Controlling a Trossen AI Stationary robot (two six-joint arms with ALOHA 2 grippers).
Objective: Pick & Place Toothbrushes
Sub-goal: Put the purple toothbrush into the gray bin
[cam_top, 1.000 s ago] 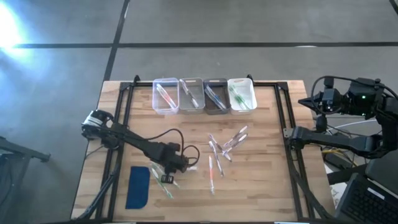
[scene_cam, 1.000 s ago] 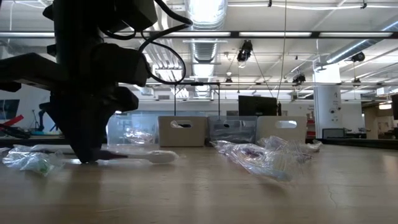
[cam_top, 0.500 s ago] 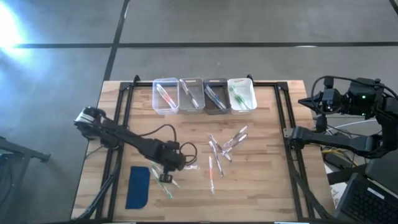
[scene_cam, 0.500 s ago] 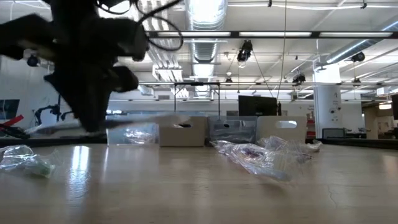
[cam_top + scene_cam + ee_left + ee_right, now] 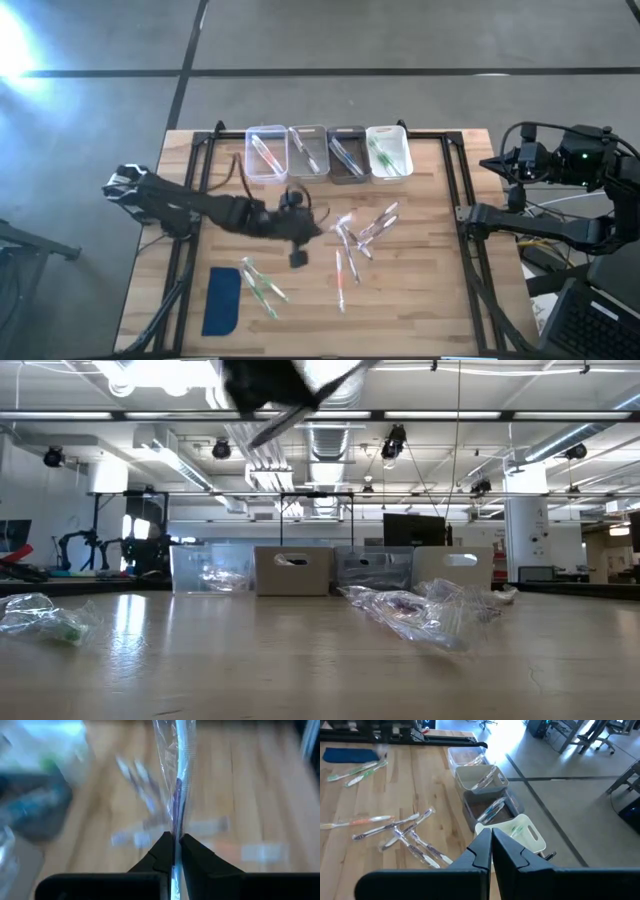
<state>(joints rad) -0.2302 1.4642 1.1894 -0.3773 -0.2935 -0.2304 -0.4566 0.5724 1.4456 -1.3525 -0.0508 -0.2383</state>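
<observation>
Currently, left gripper (image 5: 174, 851) is clamped on a wrapped toothbrush (image 5: 176, 785), lifted above mid tabletop (image 5: 430, 300). Loose toothbrushes (image 5: 358, 236) lie around it; two more (image 5: 258, 283) sit beside the blue pad (image 5: 222, 300). Four bins (image 5: 328, 153) line the far edge, each holding brushes. Right gripper (image 5: 491, 851) is closed, empty, parked off the right side.

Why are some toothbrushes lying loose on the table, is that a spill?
It looks untidy rather than damaged. Wrapped toothbrushes lie scattered mid-table at odd angles, two more beside the blue pad, while others sit in the bins. The left tool grips one.
</observation>
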